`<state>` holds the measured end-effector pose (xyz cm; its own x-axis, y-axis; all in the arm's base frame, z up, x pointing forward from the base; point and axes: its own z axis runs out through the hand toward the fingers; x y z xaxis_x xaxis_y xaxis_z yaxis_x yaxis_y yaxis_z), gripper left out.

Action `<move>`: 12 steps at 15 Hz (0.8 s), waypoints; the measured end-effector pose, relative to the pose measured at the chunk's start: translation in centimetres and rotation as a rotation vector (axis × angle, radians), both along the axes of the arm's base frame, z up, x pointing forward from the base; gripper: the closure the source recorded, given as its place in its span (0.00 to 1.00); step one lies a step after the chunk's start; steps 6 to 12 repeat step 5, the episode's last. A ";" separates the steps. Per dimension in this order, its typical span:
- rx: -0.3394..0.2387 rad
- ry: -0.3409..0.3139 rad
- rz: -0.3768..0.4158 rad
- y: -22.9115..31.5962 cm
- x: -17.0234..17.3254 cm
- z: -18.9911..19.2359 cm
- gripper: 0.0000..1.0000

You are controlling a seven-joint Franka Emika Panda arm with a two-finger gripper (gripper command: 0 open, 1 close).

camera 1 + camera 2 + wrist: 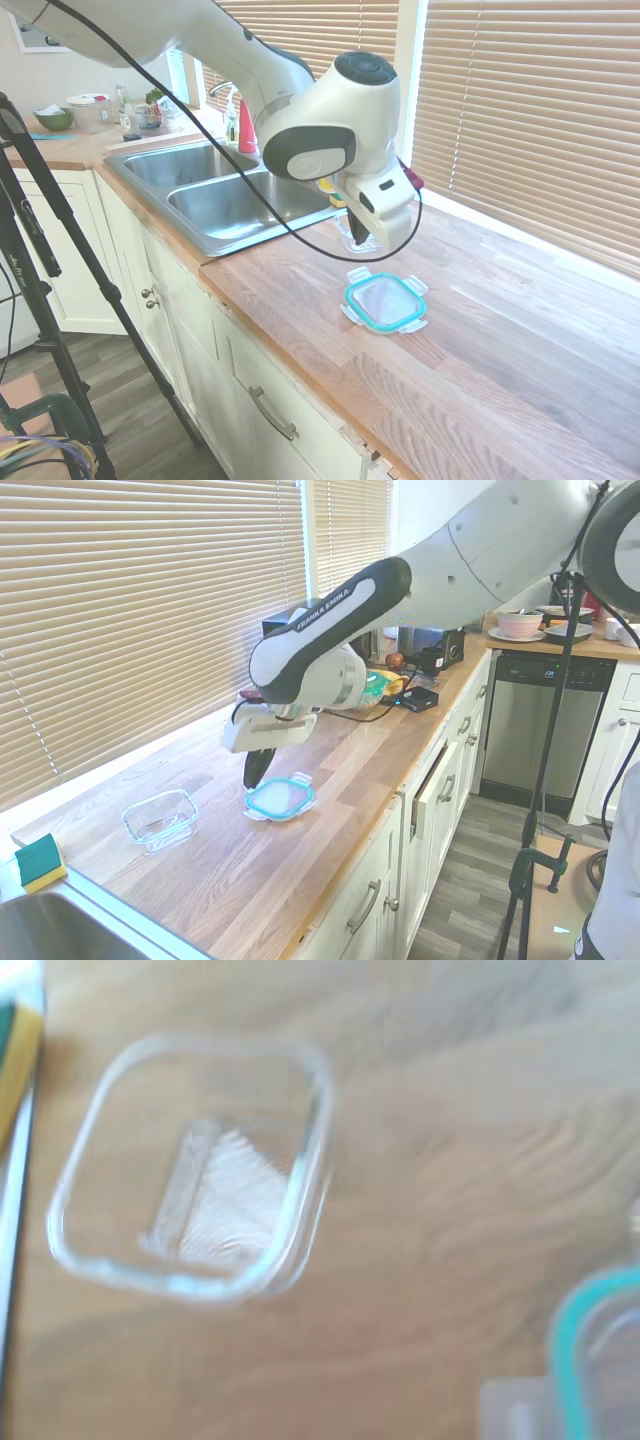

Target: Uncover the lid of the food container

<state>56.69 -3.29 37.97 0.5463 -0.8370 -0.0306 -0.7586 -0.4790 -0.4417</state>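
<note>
While the claw (256,770) hangs over the wooden counter (330,780), its dark fingers point down and look drawn close together, with nothing between them. Their tips sit well above the wood, right beside the lid (281,798) at about its ten o'clock in the second exterior view; they do not touch its edge. In the first exterior view the claw (362,240) stands at about twelve o'clock of the lid (384,302), partly hidden behind the white wrist housing.

The lid lies flat on the counter, off the tub, its teal rim facing up and its clear tabs spread outward. The food container (160,817) stands open on the wood, well apart from the lid, at about nine o'clock of it in the second exterior view. The wrist view shows the container (190,1165) blurred but empty, with a corner of the lid (590,1350) at about five o'clock of it.

A yellow-green sponge (41,861) sits further on at the counter's end, near the steel sink (225,190).
</note>
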 end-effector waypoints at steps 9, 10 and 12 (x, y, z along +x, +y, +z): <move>-0.026 0.000 0.009 3.4 0.4 -1.1 0.00; -0.026 0.000 0.009 3.4 0.4 -1.1 0.00; -0.026 0.000 0.009 3.4 0.4 -1.1 0.00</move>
